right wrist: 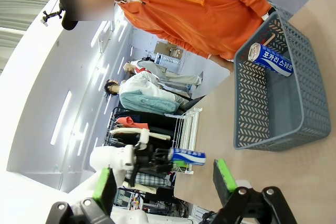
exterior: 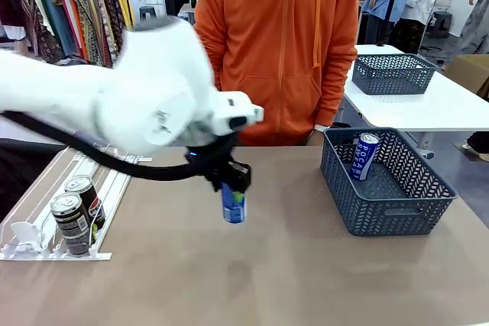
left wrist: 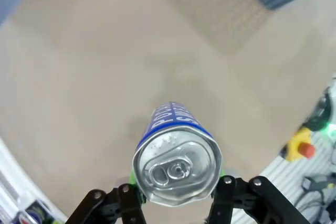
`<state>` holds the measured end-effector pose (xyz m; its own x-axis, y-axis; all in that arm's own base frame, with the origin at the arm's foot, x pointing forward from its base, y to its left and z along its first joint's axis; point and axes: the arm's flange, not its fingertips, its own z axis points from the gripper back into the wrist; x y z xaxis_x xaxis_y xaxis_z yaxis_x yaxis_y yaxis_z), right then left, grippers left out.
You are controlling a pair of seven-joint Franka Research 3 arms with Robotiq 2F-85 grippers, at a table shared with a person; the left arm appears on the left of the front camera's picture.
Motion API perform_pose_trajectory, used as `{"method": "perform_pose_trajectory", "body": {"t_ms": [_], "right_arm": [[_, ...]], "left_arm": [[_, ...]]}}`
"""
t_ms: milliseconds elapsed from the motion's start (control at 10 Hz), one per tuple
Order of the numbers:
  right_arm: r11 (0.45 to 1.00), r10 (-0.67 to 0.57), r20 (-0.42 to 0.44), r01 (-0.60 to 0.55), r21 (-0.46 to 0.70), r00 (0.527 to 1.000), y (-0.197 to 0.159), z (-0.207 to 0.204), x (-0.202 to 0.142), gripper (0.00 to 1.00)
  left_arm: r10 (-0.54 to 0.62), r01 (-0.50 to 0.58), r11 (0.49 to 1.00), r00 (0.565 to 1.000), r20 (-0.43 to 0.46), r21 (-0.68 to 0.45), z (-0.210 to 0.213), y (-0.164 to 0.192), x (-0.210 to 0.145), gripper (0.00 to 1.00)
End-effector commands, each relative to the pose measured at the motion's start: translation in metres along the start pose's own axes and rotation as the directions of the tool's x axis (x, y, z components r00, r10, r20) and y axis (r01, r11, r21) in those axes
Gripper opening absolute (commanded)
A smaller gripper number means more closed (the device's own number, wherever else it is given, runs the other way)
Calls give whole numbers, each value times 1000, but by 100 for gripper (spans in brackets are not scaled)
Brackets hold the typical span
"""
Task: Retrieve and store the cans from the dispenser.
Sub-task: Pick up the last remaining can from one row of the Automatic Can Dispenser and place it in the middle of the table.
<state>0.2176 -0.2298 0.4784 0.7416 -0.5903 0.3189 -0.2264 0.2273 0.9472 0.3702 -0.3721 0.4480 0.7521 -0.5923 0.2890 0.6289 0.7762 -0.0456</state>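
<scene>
My left gripper (exterior: pixel 231 185) is shut on a slim blue-and-white can (exterior: pixel 233 206) and holds it upright above the middle of the brown table. In the left wrist view the can's silver top (left wrist: pixel 176 166) sits between the two black fingers (left wrist: pixel 125 201). The white wire dispenser (exterior: pixel 47 198) lies at the table's left, with two dark cola cans (exterior: pixel 77 205) near its low end. Another blue-and-white can (exterior: pixel 365 156) leans inside the dark grey mesh basket (exterior: pixel 386 211) at the right. My right gripper (right wrist: pixel 164 179) is open with nothing between its green pads (right wrist: pixel 222 174), and its view takes in the basket (right wrist: pixel 252 114) and the held can (right wrist: pixel 187 156).
A person in an orange hoodie (exterior: pixel 279 43) stands at the far side, between dispenser and basket. Behind, at the right, a white table (exterior: pixel 435 108) carries a second mesh basket (exterior: pixel 393 73). Bare tabletop lies between the held can and the basket. A red stop button (left wrist: pixel 303 148) shows off the table's edge.
</scene>
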Motion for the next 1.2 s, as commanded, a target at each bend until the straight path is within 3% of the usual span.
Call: {"method": "perform_pose_trajectory", "body": {"t_ms": [0,600,800,900,1000,1100], "right_arm": [[1000,16,18,-16,26,1000,2,-1,2,100],[1000,16,18,-16,26,1000,2,-1,2,100],[1000,16,18,-16,26,1000,2,-1,2,100],[1000,16,18,-16,26,1000,2,-1,2,100],[1000,16,18,-16,26,1000,2,-1,2,100],[1000,16,18,-16,26,1000,2,-1,2,100]], "left_arm": [[-14,18,995,999,-41,95,-22,-12,34,0],[17,-16,1000,999,-28,18,-62,-3,21,0],[15,-13,999,998,-61,29,-66,2,17,0],[17,-15,1000,998,-69,19,-65,3,16,59],[6,-6,1000,998,-62,3,-63,5,16,100],[9,-9,1000,999,-47,9,-61,6,15,100]]}}
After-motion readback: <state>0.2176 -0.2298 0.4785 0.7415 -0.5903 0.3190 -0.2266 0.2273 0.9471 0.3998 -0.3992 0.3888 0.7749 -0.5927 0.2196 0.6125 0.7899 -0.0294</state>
